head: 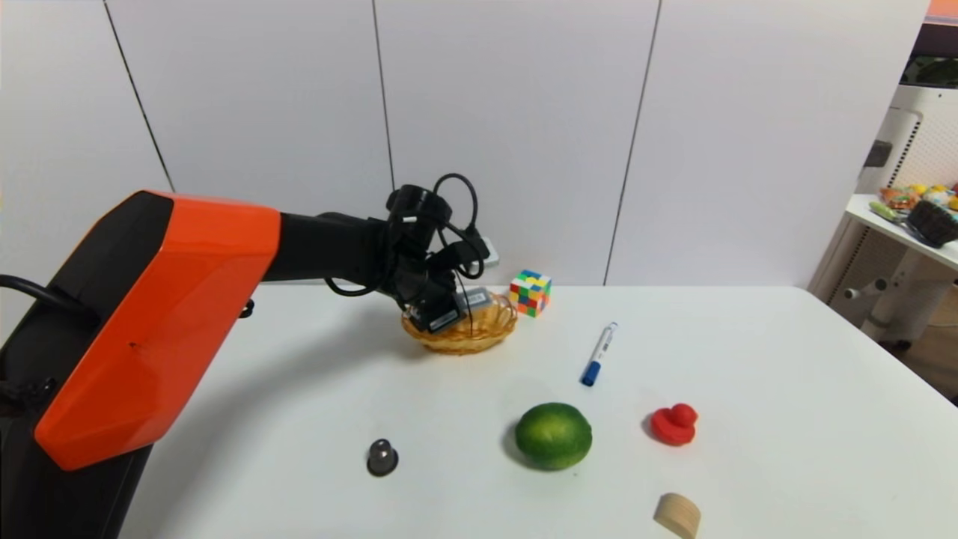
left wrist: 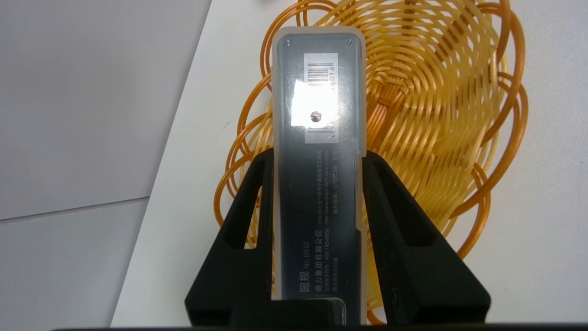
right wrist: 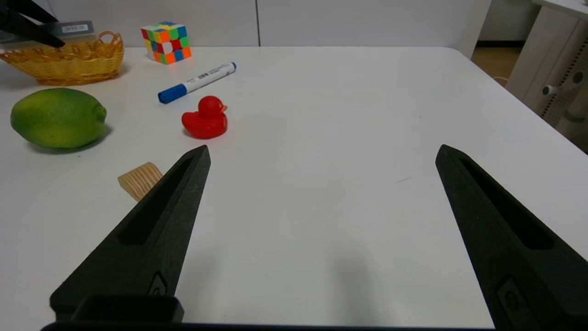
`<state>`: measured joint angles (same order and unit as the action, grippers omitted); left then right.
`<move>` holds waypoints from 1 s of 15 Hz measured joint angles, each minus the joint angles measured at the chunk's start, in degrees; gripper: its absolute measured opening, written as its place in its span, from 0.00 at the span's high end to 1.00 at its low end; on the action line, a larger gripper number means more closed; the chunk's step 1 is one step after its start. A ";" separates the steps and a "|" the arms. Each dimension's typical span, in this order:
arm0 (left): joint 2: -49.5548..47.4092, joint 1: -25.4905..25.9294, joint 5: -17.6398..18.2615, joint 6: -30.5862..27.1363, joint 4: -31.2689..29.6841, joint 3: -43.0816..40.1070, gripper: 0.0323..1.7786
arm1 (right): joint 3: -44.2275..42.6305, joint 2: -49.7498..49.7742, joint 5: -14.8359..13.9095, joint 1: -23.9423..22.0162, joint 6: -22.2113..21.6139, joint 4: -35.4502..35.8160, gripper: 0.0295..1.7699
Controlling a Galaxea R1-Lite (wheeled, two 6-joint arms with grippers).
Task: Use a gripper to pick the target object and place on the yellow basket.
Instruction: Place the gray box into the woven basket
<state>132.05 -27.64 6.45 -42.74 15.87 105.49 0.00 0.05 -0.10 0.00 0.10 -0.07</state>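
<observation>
On the table (head: 299,449), going from left to right in the head view, we first observe the left arm (head: 157,322), black with orange covers, reaching across to the yellow basket (head: 460,340). Near the front of the table, we locate a small dark knobbed object (head: 382,457). Its material appears glossy, though at this scale we cannot confirm it. Farther back, the left end effector (left wrist: 318,158) is positioned over the basket. Its two fingers are opening at the long sides of the grey rectangular case (left wrist: 319,184), one finger against each side. The case carries a white barcode label and printed characters, and we see the woven interior of the basket beneath it. Just beside the basket, against the rear of the table, we find the multicoloured puzzle cube (head: 530,293). The green fruit (head: 553,436) lies nearer the front, well apart from the basket. Next, we note the white marker (head: 599,354), lying diagonally with its blue cap toward the front. The red toy duck (head: 674,424) sits upright to the right of the fruit, and the ribbed wooden block (head: 678,515) lies in front of the duck. The right end effector (right wrist: 324,149) is idle above the table, its fingers wide open and gripping nothing.
</observation>
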 joint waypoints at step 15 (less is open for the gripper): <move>-14.54 1.01 -3.71 6.55 3.04 -0.30 0.15 | 0.00 0.00 -0.01 0.02 0.01 0.00 0.04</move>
<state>117.51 -26.62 2.74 -36.19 18.91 105.18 0.00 0.05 -0.11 0.02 0.11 -0.07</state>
